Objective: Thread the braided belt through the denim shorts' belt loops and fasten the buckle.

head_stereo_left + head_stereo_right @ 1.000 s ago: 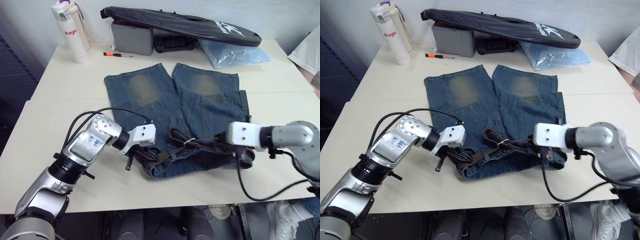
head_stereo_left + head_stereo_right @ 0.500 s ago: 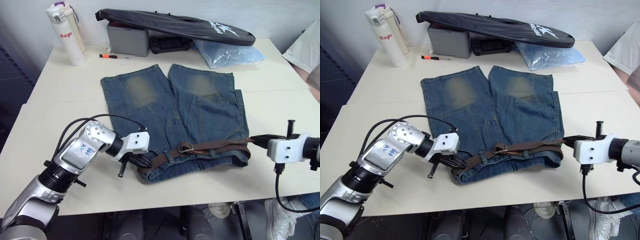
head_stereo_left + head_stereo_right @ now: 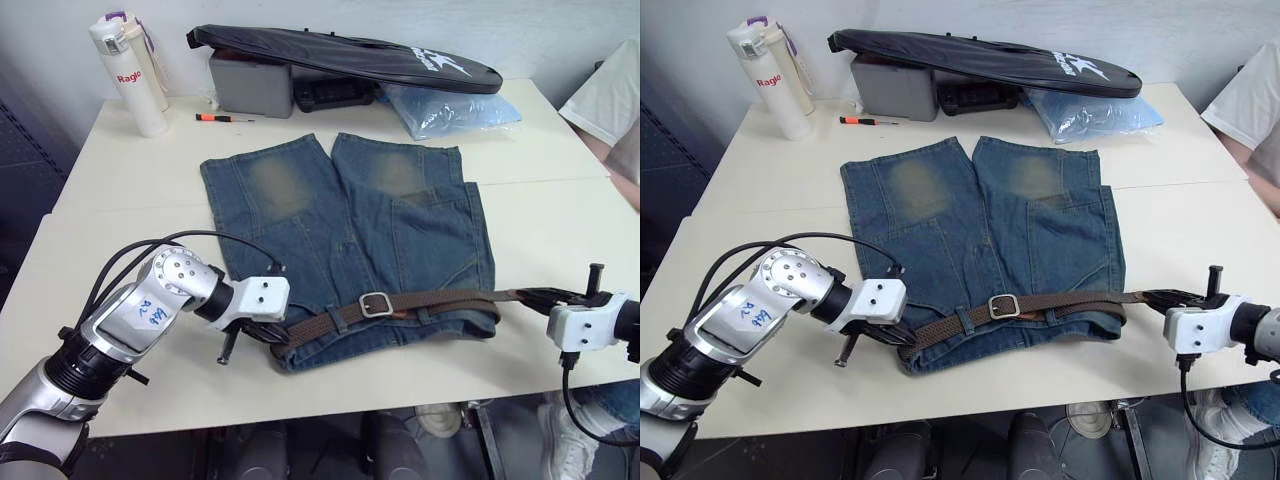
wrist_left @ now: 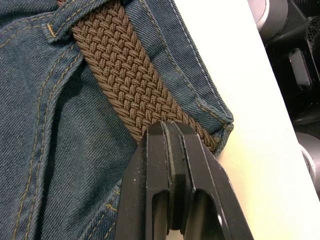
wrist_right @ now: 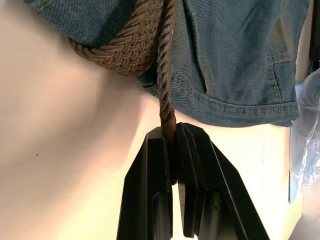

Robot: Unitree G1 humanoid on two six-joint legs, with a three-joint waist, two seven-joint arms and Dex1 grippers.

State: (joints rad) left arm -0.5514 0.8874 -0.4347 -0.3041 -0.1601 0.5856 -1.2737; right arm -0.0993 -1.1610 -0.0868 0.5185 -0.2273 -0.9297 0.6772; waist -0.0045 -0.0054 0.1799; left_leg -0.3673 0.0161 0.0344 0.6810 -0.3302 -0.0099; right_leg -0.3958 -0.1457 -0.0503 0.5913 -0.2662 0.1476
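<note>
Both grippers pinch the braided belt [image 3: 430, 299] (pulled taut) across the denim shorts [image 3: 340, 220].

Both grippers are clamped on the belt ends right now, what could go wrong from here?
The right gripper holds the braided belt by a thin edge of its end, off the denim shorts, so a harder pull might slip it free. The left gripper pinches belt at the waistband corner; tension may bunch or drag the shorts. The buckle could snag a loop.

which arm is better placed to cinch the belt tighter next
Right. The right tool is shut on the free end of the dark brown braided belt, past the square silver buckle. The left tool pins the other end at the blue denim shorts' corner.
</note>
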